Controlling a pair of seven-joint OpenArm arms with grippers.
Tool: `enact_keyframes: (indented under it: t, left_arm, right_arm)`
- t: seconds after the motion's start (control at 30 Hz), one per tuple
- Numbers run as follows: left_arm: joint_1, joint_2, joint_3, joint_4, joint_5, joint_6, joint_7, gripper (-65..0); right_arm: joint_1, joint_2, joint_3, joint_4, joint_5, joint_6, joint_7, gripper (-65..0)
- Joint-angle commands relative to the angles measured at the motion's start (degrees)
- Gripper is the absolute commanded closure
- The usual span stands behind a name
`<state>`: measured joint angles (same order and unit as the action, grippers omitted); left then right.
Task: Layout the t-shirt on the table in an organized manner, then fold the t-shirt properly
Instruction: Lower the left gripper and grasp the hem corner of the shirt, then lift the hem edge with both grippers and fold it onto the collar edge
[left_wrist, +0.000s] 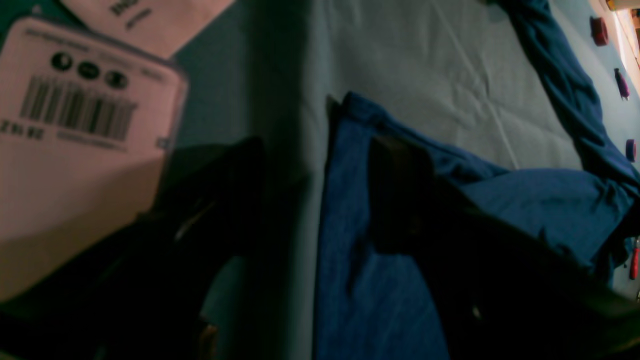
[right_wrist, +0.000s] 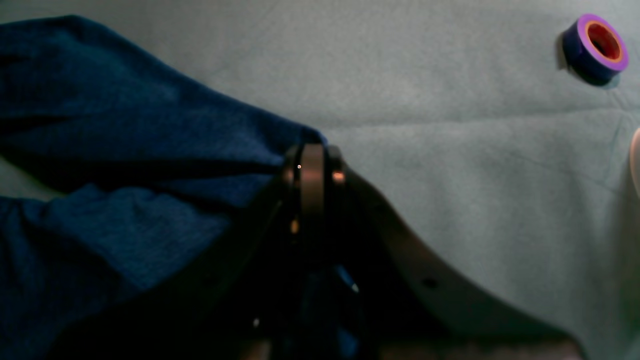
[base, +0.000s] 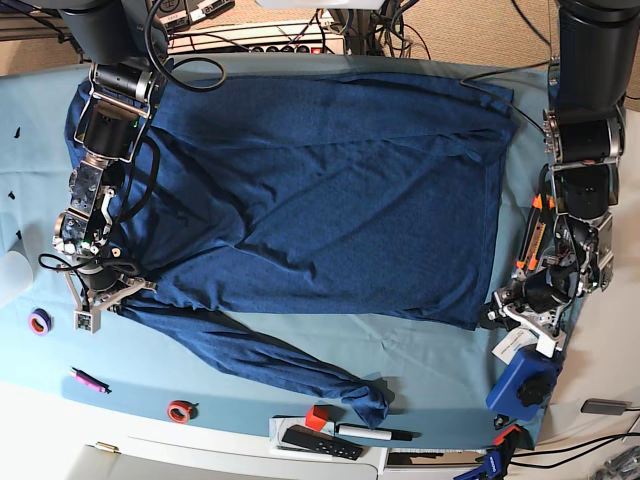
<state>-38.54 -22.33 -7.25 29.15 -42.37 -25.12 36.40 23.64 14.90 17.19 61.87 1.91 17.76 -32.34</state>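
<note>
Nearest the front edge of the table, a black remote, a white marker pen and a small red block lie together, with a red tape roll and a pink marker to their left in the base view. A purple tape roll sits at that view's left edge. Just behind these, one long sleeve of the t-shirt runs diagonally across the teal cloth, its cuff ending just beside the red block. The right hand is pressed together on the t-shirt where that sleeve joins the body; its wrist view shows navy knit bunched against the closed tips. On the opposite side, the left hand stands spread at the t-shirt's lower corner, one finger over the fabric and the other over bare cloth; whether it touches the fabric cannot be told. Beyond both, the t-shirt's body lies spread wide over the middle of the table, wrinkled, reaching the far edge
</note>
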Motion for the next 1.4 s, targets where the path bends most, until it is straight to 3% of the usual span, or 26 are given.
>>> enact_keyframes:
  t: [0.0, 0.37, 0.43, 0.53, 0.57, 0.63, 0.73, 0.87, 1.1, 1.23, 1.37]
  left_arm:
    - [-1.4, 0.1, -0.1, 0.6, 0.8, -0.4, 0.0, -33.3]
    - [-1.1, 4.3, -0.1, 0.6, 2.4, -0.4, -1.5, -32.9]
    - [-1.1, 4.3, -0.1, 0.6, 3.1, -0.4, -3.2, -27.6]
    - [-1.1, 4.0, -0.1, 0.6, 3.2, -0.4, -6.3, -3.6]
    - [-1.2, 3.9, -0.1, 0.7, 3.2, -0.4, -7.2, 0.0]
    - [-1.2, 3.7, -0.1, 1.1, 3.1, -2.1, -8.2, 0.0]
    - [-1.2, 3.1, -0.1, 2.2, 1.0, -7.7, -7.8, 0.0]
    - [-1.2, 1.8, -0.1, 3.8, -5.2, -14.9, -3.7, 0.0]
    - [0.0, -1.8, -0.1, 4.3, -22.8, -14.9, 8.5, 0.0]
    - [2.0, -4.1, -0.1, 6.2, -31.7, -14.9, 18.8, 0.0]
    - [4.5, -5.9, -0.1, 9.4, -39.3, -14.9, 26.2, 0.0]
  right_arm:
    - [1.7, 0.8, 0.1, 1.1, 0.4, -0.2, 1.5, 0.0]
    - [1.7, 0.8, 0.1, 1.1, 0.4, -0.2, 1.2, 0.0]
    - [1.7, 0.8, 0.1, 1.1, 0.4, -0.2, 1.2, 0.0]
    - [1.7, 0.8, 0.1, 1.1, 0.4, -0.2, 1.2, 0.0]
    - [1.7, 0.8, 0.1, 1.1, 0.4, -0.2, 1.2, 0.0]
    - [1.7, 0.9, 0.1, 1.1, 0.4, -0.2, 1.2, 0.0]
    - [1.8, 0.9, 0.1, 1.1, 0.4, -0.2, 2.6, 0.0]
    - [1.8, 1.2, 0.1, 1.1, 0.7, -0.2, 4.5, 0.0]
    - [1.7, 1.3, 0.2, 1.1, 3.5, 7.1, 1.8, 0.0]
    - [0.9, 1.3, 0.2, 3.7, 5.8, 9.7, 0.2, 0.0]
    - [-3.2, 1.3, 0.2, 12.9, 6.2, 9.9, -2.3, 0.0]
